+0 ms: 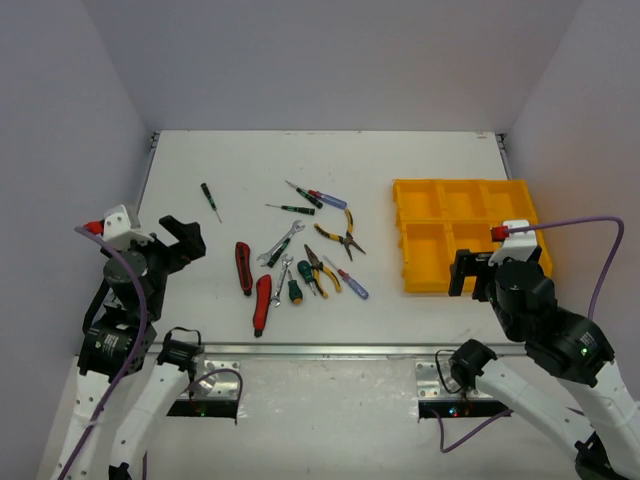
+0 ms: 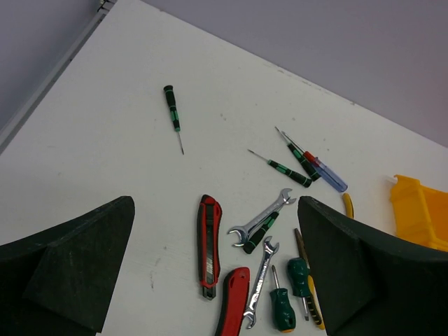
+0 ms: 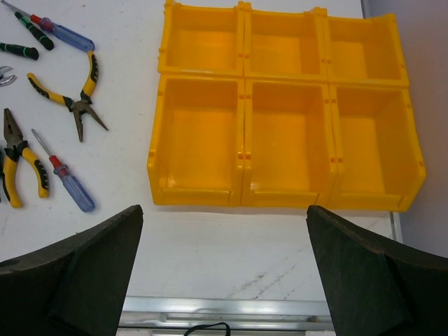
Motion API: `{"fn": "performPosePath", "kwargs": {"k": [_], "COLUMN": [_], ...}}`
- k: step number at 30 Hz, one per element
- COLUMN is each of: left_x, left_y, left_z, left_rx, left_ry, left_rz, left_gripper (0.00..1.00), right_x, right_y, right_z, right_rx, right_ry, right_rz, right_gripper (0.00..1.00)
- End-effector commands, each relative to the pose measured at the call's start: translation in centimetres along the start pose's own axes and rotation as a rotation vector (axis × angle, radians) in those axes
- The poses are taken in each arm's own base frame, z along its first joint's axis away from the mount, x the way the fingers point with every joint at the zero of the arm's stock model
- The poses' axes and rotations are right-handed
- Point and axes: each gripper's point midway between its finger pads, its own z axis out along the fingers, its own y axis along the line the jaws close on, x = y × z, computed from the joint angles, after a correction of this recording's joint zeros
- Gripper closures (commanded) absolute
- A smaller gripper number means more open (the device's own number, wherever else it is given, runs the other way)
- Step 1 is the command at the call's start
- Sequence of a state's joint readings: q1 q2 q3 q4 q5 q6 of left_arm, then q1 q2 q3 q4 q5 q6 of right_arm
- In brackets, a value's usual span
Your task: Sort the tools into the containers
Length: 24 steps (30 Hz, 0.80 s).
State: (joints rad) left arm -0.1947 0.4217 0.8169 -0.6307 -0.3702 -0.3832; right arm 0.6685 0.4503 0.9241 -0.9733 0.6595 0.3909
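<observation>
The tools lie loose mid-table: two red-black utility knives (image 1: 243,267) (image 1: 262,303), silver wrenches (image 1: 282,243), yellow-black pliers (image 1: 340,237), blue-handled screwdrivers (image 1: 352,282), and a lone green screwdriver (image 1: 210,201) further left. The yellow tray (image 1: 440,222) stands at the right, all six compartments empty in the right wrist view (image 3: 242,161). My left gripper (image 1: 180,238) is open and empty, left of the tools; its view shows a knife (image 2: 208,245) and a wrench (image 2: 262,220) between its fingers (image 2: 70,266). My right gripper (image 1: 475,272) is open and empty, just in front of the tray.
A metal rail (image 1: 330,350) runs along the table's near edge. Grey walls enclose the left, back and right sides. A purple cable (image 1: 580,225) arcs over the tray's right end. Bare table lies between the tools and the tray.
</observation>
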Motion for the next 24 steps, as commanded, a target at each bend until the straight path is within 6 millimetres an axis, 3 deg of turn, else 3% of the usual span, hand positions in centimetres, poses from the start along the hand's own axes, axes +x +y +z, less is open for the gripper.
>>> {"fn": "performPosePath", "kwargs": {"k": [1, 7, 13, 19, 24], "left_x": [-0.8, -0.4, -0.4, 0.1, 0.4], "left_y": [-0.7, -0.9, -1.1, -1.4, -1.5], "left_z": [0.5, 0.7, 0.8, 1.2, 1.4], "left_rx": [0.027, 0.03, 0.041, 0.05, 0.057], "left_ry": [-0.03, -0.016, -0.014, 0.007, 0.016], "left_rz": [-0.012, -0.009, -0.01, 0.0, 0.005], "left_gripper": [0.0, 0.0, 0.0, 0.0, 0.0], "right_x": [-0.6, -0.5, -0.9, 0.6, 5.5], "right_y": [-0.4, 0.1, 2.3, 10.6, 18.1], "right_z": [0.2, 0.1, 0.6, 3.4, 8.2], "right_rx": [0.035, 0.007, -0.085, -0.361, -0.522], "right_ry": [-0.035, -0.043, -0.048, 0.11, 0.403], "right_rz": [0.046, 0.086, 0.13, 0.079, -0.046], "right_gripper": [0.01, 0.01, 0.01, 0.01, 0.04]}}
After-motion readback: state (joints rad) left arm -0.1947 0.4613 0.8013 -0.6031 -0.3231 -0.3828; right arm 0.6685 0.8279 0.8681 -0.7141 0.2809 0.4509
